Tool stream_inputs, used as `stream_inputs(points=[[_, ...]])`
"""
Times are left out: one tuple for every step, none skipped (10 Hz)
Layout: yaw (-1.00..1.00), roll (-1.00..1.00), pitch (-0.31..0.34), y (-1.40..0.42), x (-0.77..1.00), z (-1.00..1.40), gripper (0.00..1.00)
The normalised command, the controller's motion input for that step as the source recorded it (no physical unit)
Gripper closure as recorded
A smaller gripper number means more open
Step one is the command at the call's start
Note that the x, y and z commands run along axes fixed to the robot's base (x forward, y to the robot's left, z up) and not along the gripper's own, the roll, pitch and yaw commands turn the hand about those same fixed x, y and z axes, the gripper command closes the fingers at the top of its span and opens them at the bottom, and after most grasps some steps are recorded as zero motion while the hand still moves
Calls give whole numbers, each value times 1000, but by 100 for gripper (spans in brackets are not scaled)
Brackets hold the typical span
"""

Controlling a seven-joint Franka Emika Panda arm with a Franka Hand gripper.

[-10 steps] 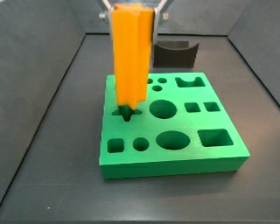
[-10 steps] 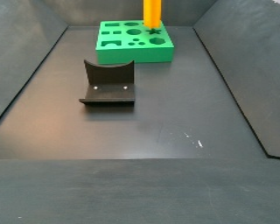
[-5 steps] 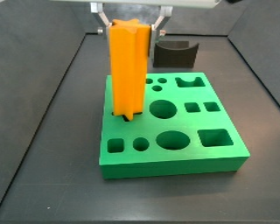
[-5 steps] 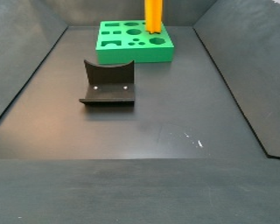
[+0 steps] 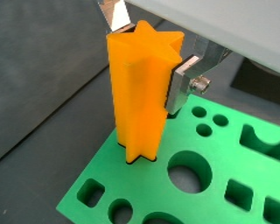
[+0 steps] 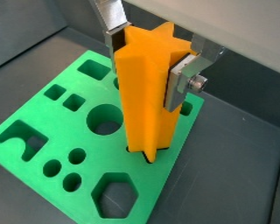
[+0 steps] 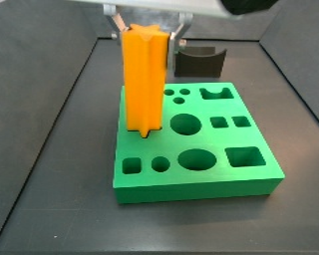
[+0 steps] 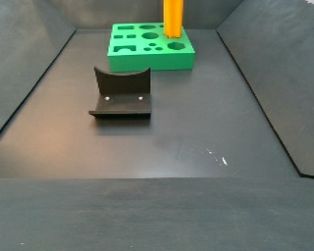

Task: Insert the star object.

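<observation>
I've got the gripper up over the green board, and its fingers are clamped on the star, one silver plate pressed to each side near the top. In both wrist views the star hangs straight down from between the fingers, upright, orange, ridges running its full length. Its lower end sits right at the board's surface in a star-shaped hole; I can see dark points of that hole poking out around the base. How deep it has gone in, I cannot tell.

In a side view the star stands at the board's edge row of holes, with the round holes and squares lying off to one side of the fingers, all open. Behind the board there's the fixture, well apart from the fingers. In a side view the fixture stands alone on the dark tabletop, and the star rises from the board at the far end.
</observation>
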Motion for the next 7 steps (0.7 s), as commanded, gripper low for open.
stream_inputs(points=[[-549,66,34,0,186,-220,100],[-251,64,0,0,0,-311,100],[-166,90,-23,-6,-3,-366,100],[-77,71,-194,0,-160,-406,100],[-49,0,-297,0,-166,-431,100],[-29,0,-294,0,-126,-417,100],[-20,0,-287,0,-120,-417,100]])
